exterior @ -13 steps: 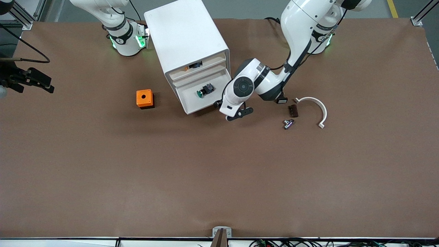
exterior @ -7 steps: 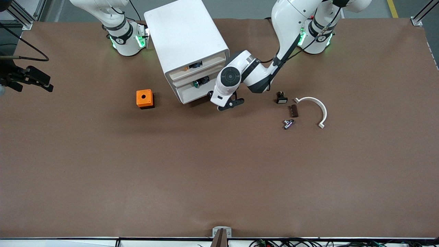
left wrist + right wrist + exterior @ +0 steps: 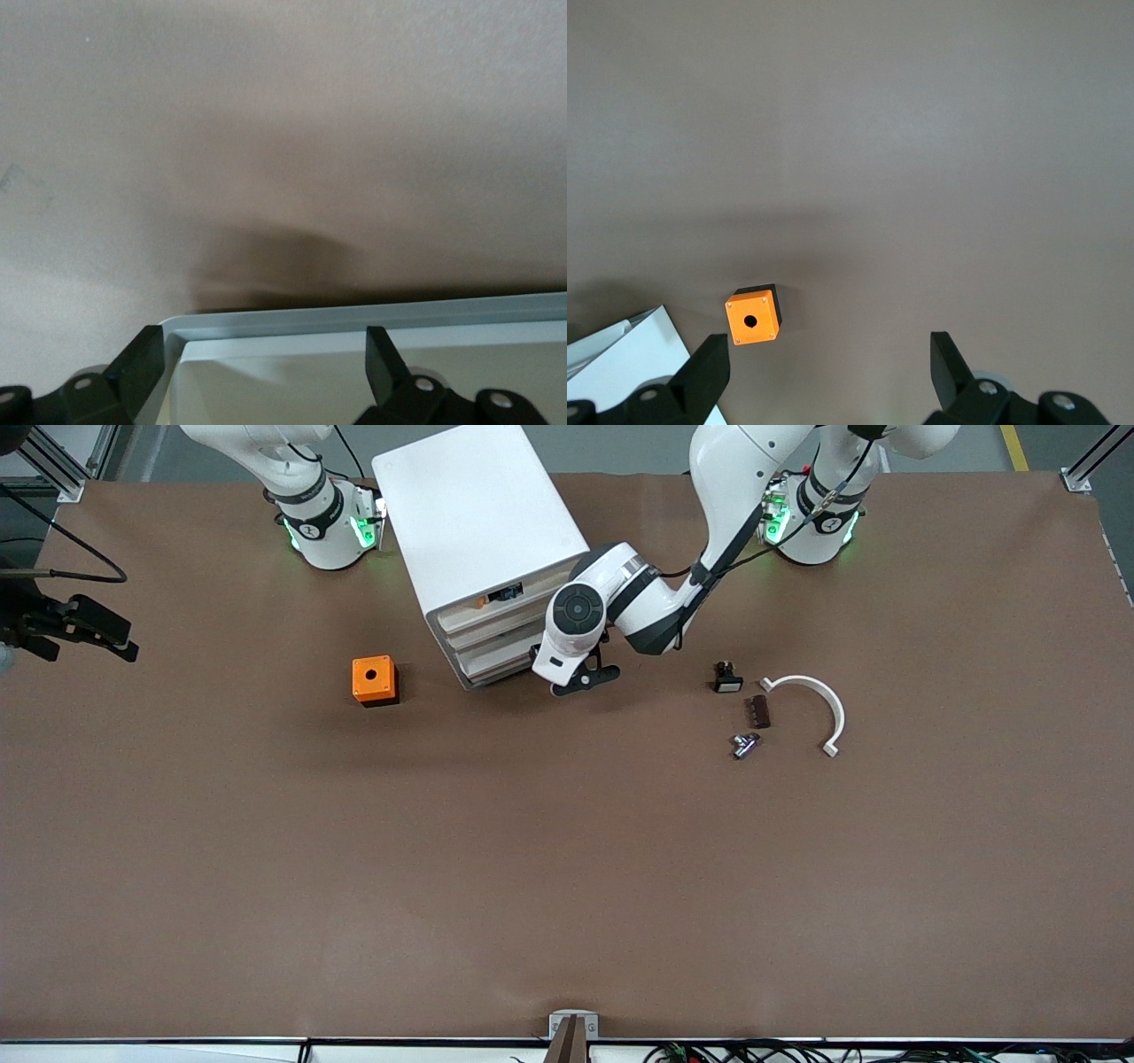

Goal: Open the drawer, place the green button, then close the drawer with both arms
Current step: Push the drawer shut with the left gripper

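The white box cabinet point(image 3: 483, 522) stands near the arms' bases. Its lowest drawer point(image 3: 492, 669) is pushed in, its pale front about level with the drawers above. The green-capped button is hidden. My left gripper point(image 3: 580, 680) is low against the drawer front at the corner toward the left arm's end. In the left wrist view my left gripper point(image 3: 266, 341) is open, its fingers point(image 3: 142, 359) standing either side of the drawer's front rim point(image 3: 372, 317). My right gripper point(image 3: 89, 633) hangs open and empty in the air at the right arm's end of the table, and shows open in its wrist view point(image 3: 830, 350).
An orange box with a hole point(image 3: 375, 680) sits beside the cabinet toward the right arm's end; it also shows in the right wrist view point(image 3: 753, 317). A black switch point(image 3: 727, 678), a brown block point(image 3: 757, 711), a metal part point(image 3: 745, 745) and a white curved clip point(image 3: 819, 700) lie toward the left arm's end.
My left gripper has pushed the lowest drawer into the cabinet. The button, visible in the open drawer earlier, is out of sight now. The right arm has barely moved.
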